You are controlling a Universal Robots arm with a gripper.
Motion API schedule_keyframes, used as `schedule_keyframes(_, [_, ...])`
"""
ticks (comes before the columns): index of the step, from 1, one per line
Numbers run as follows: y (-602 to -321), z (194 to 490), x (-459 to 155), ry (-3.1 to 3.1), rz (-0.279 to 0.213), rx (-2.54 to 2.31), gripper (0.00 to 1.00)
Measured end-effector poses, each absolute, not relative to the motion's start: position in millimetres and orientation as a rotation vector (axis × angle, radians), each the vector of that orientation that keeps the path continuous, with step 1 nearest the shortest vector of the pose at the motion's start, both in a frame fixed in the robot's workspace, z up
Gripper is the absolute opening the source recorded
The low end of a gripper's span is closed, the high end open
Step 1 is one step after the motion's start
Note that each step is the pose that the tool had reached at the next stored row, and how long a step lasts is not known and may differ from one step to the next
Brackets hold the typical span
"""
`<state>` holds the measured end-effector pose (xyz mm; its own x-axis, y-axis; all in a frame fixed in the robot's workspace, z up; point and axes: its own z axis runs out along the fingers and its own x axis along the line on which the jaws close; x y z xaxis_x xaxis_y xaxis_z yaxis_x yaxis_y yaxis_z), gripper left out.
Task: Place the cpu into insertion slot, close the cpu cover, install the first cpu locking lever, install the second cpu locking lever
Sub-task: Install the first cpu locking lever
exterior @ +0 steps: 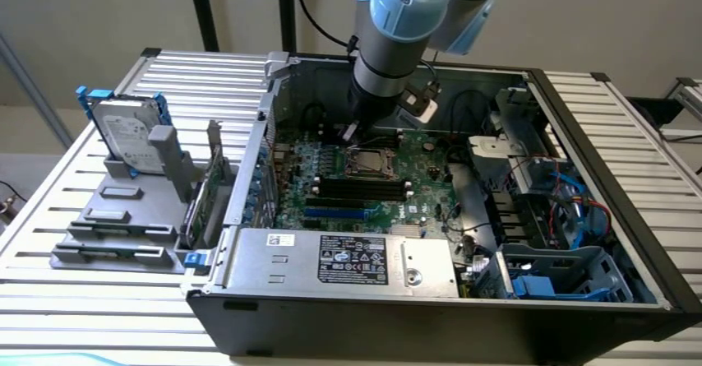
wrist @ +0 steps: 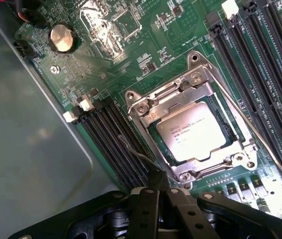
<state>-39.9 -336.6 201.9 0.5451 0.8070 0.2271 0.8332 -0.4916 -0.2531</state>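
The cpu [wrist: 188,132] sits in the insertion slot [wrist: 158,142], and the cpu cover [wrist: 208,92] is down over it. The gripper [wrist: 157,194], fingers together, is beside one thin locking lever [wrist: 137,153]. Both levers look unlatched.

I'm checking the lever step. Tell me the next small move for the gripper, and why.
Probably press the thin lever down toward its catch. The cpu already sits under the closed cpu cover, and the shut gripper is at that lever's end; the lever seems not yet hooked.
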Motion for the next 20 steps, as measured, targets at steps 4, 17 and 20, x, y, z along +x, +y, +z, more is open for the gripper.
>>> schedule_keyframes(4, [-336.5,201.7,-39.8,-1.351,-0.111,-2.455,0.11])
schedule_keyframes(17, [-335.7,200.7,-36.3,-1.349,-0.110,-2.459,0.11])
schedule_keyframes(20, [-335.7,200.4,-34.1,-1.350,-0.109,-2.460,0.11])
